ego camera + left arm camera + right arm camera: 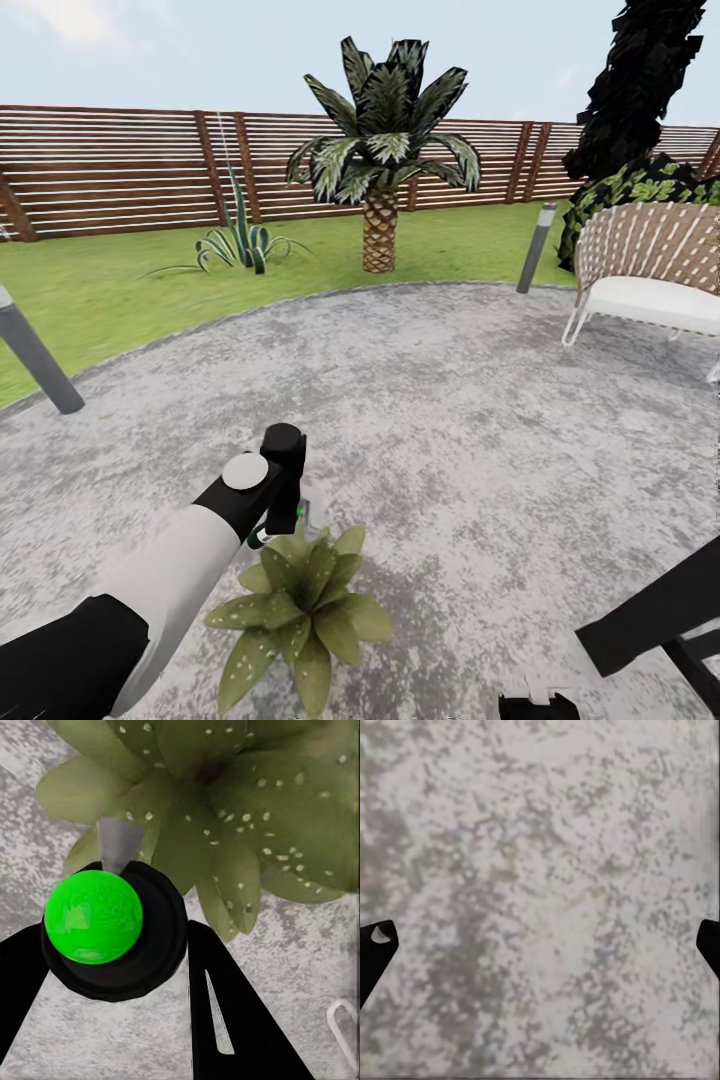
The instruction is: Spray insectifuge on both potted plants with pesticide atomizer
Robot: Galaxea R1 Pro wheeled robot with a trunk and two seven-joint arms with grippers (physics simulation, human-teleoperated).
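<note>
Pesticide atomizer (112, 937), green-topped here, clamped in left pincer (285, 515) just above potted plant (300, 610) on grey paving (450, 420) of garden, right pincer (540, 937) spread wide over bare paving, palm (380, 150) and fence (120, 165) beyond.

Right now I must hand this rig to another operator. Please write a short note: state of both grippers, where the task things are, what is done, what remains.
Left gripper: shut on the dark pesticide atomizer with a green top, held over the low green-leaved potted plant on the grey speckled paving.
Right gripper: open, empty, above bare paving.
Done: atomizer picked up and brought to this plant.
Left: cover this plant; whether spray has landed cannot be told. Then find and spray the second plant.
</note>
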